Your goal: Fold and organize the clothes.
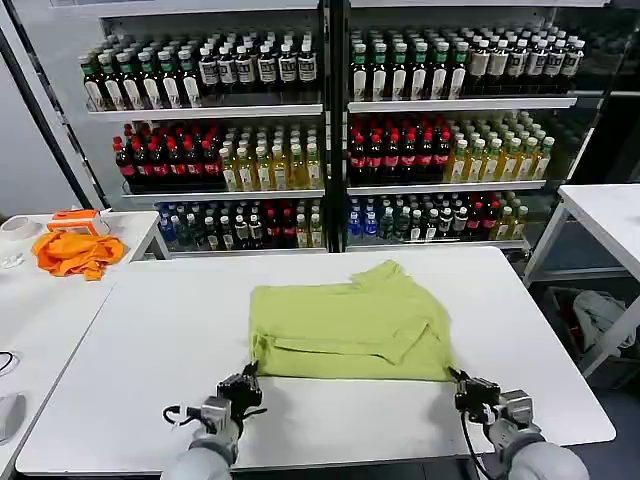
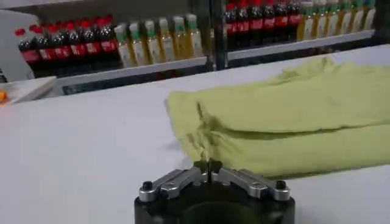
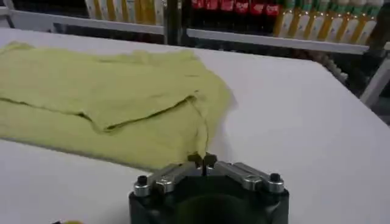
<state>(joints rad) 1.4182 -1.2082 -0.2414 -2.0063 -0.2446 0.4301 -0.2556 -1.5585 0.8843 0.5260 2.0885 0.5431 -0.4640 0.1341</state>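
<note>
**White table, folded T-shirt, both grippers at its near edge**

White table (image 1: 150, 340) fronts tall shelves of bottles (image 1: 330, 140), and on it lies the light yellow-green T-shirt (image 1: 350, 325), folded into a rough rectangle with a doubled layer along its near side and a bunched peak at the far edge. It sits just beyond both grippers, spanning the gap between them.

The left gripper (image 1: 243, 385) rests low over the table at the shirt's near left corner; in the left wrist view the left gripper (image 2: 208, 165) has its fingertips pressed together, pinching the cloth's edge between them. The right gripper (image 1: 466, 385) sits at the near right corner; in the right wrist view the right gripper (image 3: 202, 160) is likewise closed tip to tip, right at the shirt's corner edge, touching or nearly so, and I cannot tell whether any thread is caught.

Farther off to the left of the left gripper, a bright orange cloth (image 1: 75, 252) lies crumpled on a side table (image 1: 40, 310).
</note>
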